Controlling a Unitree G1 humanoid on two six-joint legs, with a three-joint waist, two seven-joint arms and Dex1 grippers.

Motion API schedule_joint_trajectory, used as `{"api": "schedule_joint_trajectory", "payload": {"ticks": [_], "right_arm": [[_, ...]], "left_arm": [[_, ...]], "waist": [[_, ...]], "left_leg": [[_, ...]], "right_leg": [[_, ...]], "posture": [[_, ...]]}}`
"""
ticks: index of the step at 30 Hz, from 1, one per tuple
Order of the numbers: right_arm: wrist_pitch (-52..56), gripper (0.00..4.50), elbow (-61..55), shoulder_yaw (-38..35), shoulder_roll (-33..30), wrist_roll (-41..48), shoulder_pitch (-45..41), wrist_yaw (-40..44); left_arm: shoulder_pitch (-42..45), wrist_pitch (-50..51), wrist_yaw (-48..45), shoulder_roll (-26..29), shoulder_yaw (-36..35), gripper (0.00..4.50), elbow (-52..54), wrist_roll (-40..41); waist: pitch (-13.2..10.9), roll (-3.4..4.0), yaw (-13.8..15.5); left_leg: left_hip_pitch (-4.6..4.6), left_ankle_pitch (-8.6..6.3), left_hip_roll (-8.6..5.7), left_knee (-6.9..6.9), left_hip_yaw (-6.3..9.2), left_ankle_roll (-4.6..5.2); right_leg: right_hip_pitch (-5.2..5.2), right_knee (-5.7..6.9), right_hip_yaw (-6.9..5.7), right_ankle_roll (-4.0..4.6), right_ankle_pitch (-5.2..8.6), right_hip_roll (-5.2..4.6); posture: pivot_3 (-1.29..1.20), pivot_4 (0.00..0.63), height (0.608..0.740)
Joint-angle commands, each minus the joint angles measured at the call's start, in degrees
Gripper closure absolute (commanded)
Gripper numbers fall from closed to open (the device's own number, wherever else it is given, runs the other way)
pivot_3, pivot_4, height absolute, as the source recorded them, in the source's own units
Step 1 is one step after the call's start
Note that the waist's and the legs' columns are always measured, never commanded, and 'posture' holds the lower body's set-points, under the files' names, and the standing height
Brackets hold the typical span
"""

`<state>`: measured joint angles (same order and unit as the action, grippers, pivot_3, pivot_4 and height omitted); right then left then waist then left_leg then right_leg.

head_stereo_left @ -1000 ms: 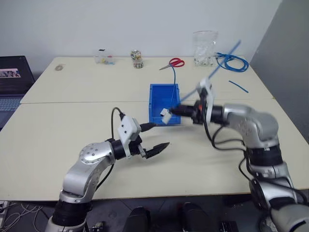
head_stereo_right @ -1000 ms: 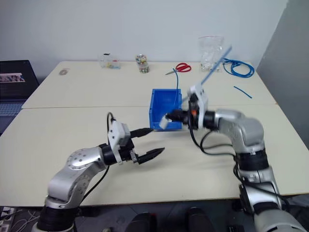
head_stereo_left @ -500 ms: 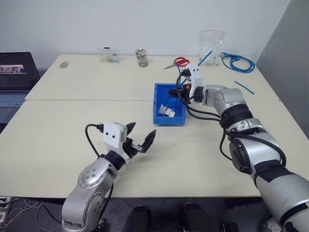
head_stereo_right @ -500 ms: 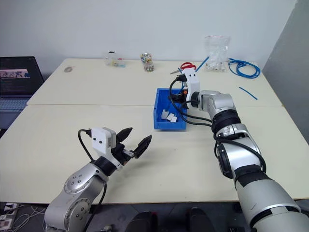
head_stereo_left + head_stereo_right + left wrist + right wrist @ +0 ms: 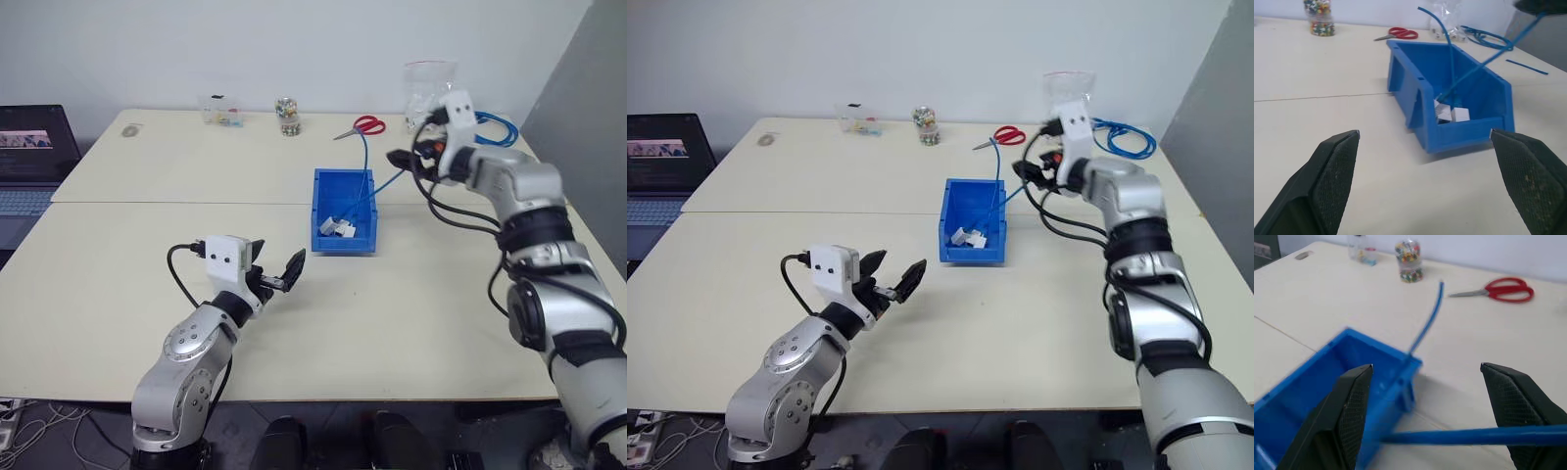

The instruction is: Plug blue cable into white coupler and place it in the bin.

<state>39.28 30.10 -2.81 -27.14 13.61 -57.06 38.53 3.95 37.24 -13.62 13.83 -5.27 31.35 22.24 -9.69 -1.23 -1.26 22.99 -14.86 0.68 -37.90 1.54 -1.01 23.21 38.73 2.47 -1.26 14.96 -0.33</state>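
Nearest, in front of the bin [image 5: 343, 241], left gripper [image 5: 277, 275] is hovering over the table [image 5: 118, 255], fingers spread wide, holding nothing. Inside the bin, white coupler [image 5: 340, 228] is lying on the floor with blue cable [image 5: 361, 181] rising from it over the far wall. Beyond the bin's right corner, right gripper [image 5: 409, 164] is hanging with jaws apart; a blue cable run is crossing between its fingers [image 5: 1349, 406], no grip visible.

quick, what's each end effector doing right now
Left end effector: open, holding nothing.
Right end effector: open, the blue cable passes between its fingers, ungripped.
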Motion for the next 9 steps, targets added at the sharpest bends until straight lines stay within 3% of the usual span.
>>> {"api": "schedule_joint_trajectory", "payload": {"ticks": [1,4,9], "right_arm": [[5.0,0.77,-20.5,-0.3,-5.1,3.1,14.1,3.8],[3.7,0.77,-29.7,-1.8,-6.9,1.6,27.6,1.1],[2.5,0.77,-42.0,-6.6,0.5,3.5,38.1,-8.3]], "left_arm": [[0.7,-1.6,1.4,1.4,-1.0,0.0,-0.8,-2.5],[0.5,-2.3,2.0,1.9,-0.8,0.0,-2.9,-4.3],[-0.7,-3.7,2.9,0.5,-3.3,0.0,-3.9,-3.8]], "waist": [[0.0,0.04,0.0],[0.0,0.05,-0.2],[0.0,0.05,-1.2]], "left_leg": [[0.0,0.0,0.0,-0.02,-0.04,0.0],[0.0,0.0,-0.04,-0.01,-0.08,0.0],[-0.17,0.01,0.1,-0.04,-0.27,-0.01]], "right_leg": [[0.01,0.02,0.02,0.0,0.0,0.0],[0.03,0.04,0.03,-0.03,0.01,-0.03],[0.05,0.1,0.17,-0.31,0.17,0.16]], "posture": [[0.0,0.15,0.74],[0.0,0.15,0.74],[0.0,0.15,0.74]]}}
